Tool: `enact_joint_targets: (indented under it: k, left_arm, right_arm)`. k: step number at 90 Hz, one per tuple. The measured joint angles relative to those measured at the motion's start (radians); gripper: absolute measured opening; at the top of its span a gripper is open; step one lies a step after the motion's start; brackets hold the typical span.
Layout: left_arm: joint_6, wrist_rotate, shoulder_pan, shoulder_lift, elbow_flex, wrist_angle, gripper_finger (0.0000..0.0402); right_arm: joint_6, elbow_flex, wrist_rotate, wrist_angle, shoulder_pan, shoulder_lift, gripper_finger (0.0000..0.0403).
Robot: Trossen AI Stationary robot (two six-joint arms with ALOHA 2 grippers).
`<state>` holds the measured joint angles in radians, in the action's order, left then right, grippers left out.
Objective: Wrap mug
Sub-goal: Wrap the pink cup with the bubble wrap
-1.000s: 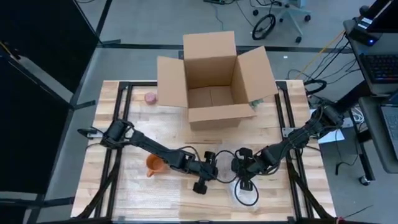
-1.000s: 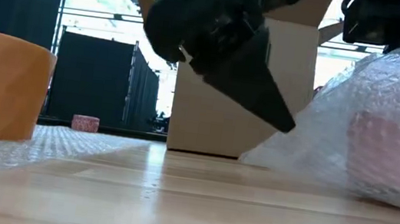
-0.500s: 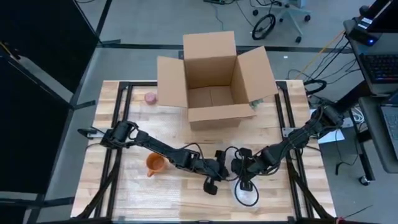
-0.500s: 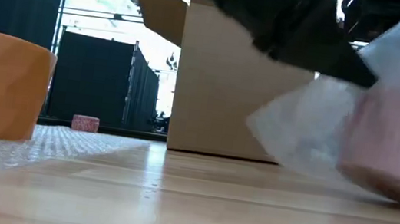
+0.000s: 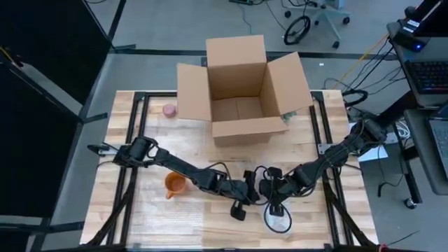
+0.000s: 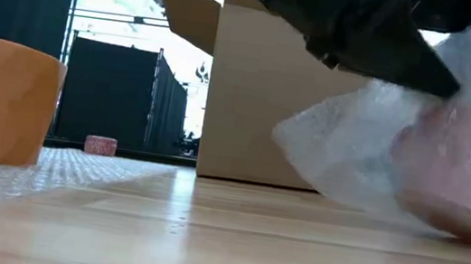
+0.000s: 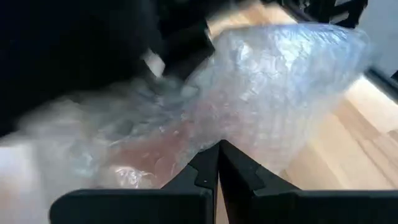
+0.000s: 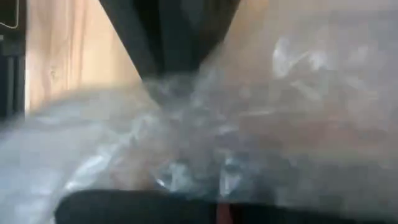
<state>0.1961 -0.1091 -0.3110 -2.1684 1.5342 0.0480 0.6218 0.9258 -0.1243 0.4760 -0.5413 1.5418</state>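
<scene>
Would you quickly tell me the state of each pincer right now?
Left pincer: shut on the bubble wrap around the pink mug.
Right pincer: at the same bundle; cannot be told.

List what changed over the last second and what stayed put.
The left gripper shifted slightly at the bubble-wrapped mug, closing on its wrap beside the right gripper. The bundle shifted slightly. The orange mug and cardboard box stayed put.
</scene>
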Motion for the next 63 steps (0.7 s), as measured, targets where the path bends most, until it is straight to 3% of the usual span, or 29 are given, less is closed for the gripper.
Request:
enact_joint_targets:
  k: [24, 63]
  left_arm:
    - [0.019, -0.004, -0.012, -0.02, -0.003, -0.053, 0.0]
    - [0.023, -0.048, -0.008, 0.006, 0.004, -0.046, 0.0]
  right_arm:
    - [-0.028, 0.008, 0.104, -0.066, 0.018, 0.099, 0.0]
    - [-0.006, 0.031, 0.105, 0.066, 0.025, 0.011, 0.0]
